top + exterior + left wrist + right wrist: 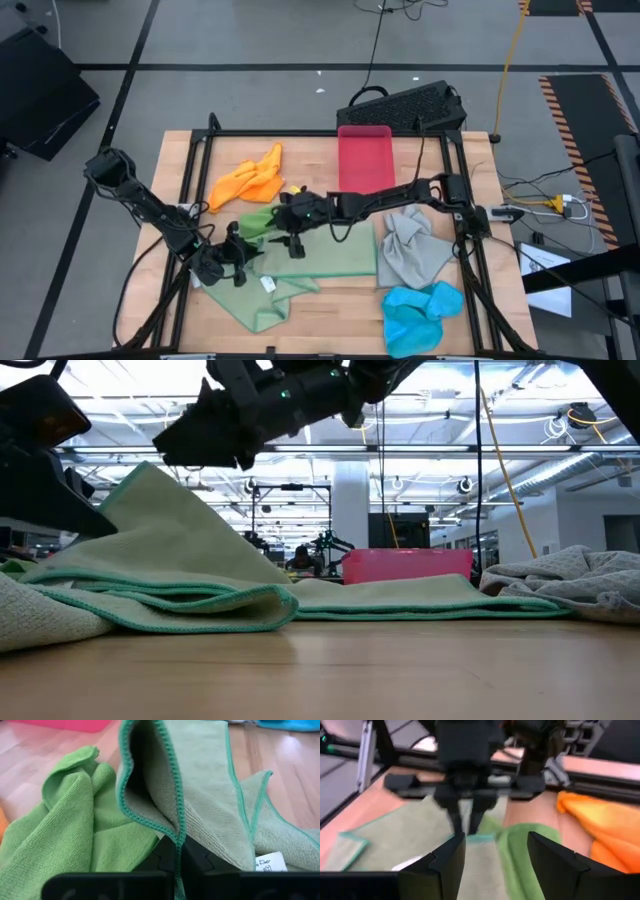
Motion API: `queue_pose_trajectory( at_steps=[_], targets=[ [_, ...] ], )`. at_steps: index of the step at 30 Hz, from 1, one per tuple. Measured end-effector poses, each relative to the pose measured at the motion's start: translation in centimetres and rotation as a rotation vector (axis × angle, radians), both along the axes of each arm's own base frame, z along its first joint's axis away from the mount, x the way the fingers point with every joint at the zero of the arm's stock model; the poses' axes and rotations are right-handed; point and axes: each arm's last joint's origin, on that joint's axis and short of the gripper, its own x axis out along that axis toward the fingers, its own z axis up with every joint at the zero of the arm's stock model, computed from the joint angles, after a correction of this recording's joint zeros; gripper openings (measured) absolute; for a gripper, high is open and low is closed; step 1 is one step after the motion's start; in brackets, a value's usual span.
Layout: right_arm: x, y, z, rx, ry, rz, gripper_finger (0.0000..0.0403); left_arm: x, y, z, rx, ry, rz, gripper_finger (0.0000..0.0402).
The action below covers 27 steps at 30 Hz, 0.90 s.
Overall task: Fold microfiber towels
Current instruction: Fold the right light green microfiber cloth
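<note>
The pale sage towel [320, 262] lies spread in the middle of the table, with one part raised into a peak [150, 475]. My left gripper [178, 851], near the table's left front [232, 262], is shut on its green hem. My right gripper [495, 865] hovers open just above and beyond it [285, 238], facing the left gripper with nothing between its fingers. A bright green towel [55, 830] lies bunched beside the sage one. Orange [250, 180], grey [410, 250] and blue [420, 312] towels lie crumpled around them. My left gripper pinches the sage towel's green-stitched hem [176, 832] between its two fingers, where two runs of the hem meet; whether that is a corner or a fold I cannot tell. The fingers slant down from the table's left. The held part stands raised; the rest [400, 600] lies on the table.
A pink-red tray [365, 158] sits at the far middle of the table, with a black case [405, 105] behind it. Black frame rails [190, 170] run along the table's sides. Bare wood [330, 310] shows near the front edge.
</note>
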Motion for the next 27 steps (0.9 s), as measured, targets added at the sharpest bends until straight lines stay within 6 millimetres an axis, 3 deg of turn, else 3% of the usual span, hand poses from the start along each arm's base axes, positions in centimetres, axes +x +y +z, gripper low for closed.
queue_pose_trajectory(
  at_steps=[27],
  targets=[
    [1.0,-0.8,-1.9,0.103,-0.05,0.06,0.0209,0.9,-0.6,1.3,0.142,-0.079,-0.106,0.0006]
  ],
)
